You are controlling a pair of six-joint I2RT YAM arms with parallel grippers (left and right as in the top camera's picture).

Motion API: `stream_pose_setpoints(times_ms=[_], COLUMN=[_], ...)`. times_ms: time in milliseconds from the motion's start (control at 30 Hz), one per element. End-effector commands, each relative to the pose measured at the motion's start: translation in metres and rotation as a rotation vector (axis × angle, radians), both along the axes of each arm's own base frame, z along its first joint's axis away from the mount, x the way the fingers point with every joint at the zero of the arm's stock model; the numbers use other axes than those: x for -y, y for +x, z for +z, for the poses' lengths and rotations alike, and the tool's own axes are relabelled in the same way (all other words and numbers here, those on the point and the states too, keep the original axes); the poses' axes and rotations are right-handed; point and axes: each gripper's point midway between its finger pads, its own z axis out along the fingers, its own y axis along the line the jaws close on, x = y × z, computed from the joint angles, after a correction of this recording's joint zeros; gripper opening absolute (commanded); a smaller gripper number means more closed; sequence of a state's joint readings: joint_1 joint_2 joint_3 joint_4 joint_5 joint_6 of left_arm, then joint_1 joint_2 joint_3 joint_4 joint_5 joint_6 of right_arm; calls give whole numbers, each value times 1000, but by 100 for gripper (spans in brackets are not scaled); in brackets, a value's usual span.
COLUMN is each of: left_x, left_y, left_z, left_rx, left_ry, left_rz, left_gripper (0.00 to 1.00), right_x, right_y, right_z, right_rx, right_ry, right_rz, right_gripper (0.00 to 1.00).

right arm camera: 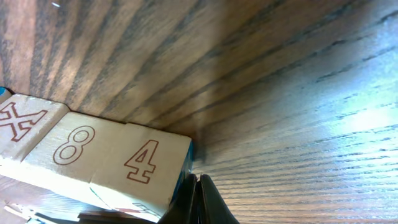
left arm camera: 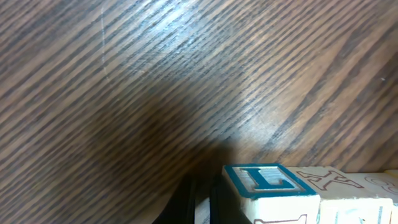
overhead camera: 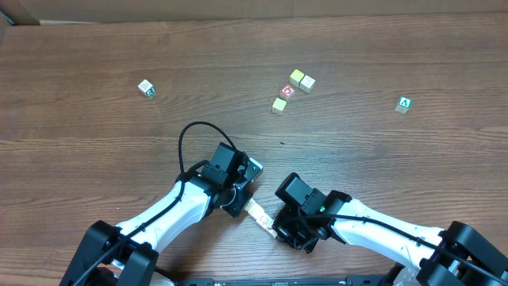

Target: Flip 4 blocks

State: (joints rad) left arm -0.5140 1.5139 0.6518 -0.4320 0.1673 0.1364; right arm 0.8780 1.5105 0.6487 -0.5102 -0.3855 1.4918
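A short row of small pale-wood blocks (overhead camera: 259, 215) lies on the table between my two grippers. In the right wrist view three of them show brown outline print: an X (right arm camera: 18, 124), an 8 (right arm camera: 74, 146) and a 4 (right arm camera: 146, 165). The left wrist view shows the other end, a block with a blue L face (left arm camera: 267, 180) beside the X block (left arm camera: 339, 182). My left gripper (overhead camera: 240, 200) (left arm camera: 202, 205) is shut, right beside the L block. The right gripper (overhead camera: 279, 230) (right arm camera: 198, 202) is shut too, its tips against the side of the 4 block.
Further back lie two yellowish cubes (overhead camera: 302, 79), a cube with a red-and-white ring face (overhead camera: 287, 91) and another yellowish cube (overhead camera: 279, 104). A green-marked cube (overhead camera: 146, 88) sits far left, another (overhead camera: 404, 104) far right. The left arm's black cable (overhead camera: 190, 135) loops over the table.
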Motion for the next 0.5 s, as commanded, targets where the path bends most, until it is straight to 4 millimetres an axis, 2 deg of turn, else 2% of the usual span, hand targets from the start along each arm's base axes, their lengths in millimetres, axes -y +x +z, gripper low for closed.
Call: stream_pose_setpoints(times_ms=[0, 467], left_x=[-3, -1], left_y=[-31, -28], left_z=[-19, -18], left_rx=[-120, -106], left_ry=[-4, -11], left_rz=[-43, -43], left_gripper=[4, 4], right_x=[-4, -4], right_y=[3, 8], right_z=[1, 1], right_rx=[13, 36], right_ry=[6, 3], right_rz=[1, -4], right_gripper=[4, 4])
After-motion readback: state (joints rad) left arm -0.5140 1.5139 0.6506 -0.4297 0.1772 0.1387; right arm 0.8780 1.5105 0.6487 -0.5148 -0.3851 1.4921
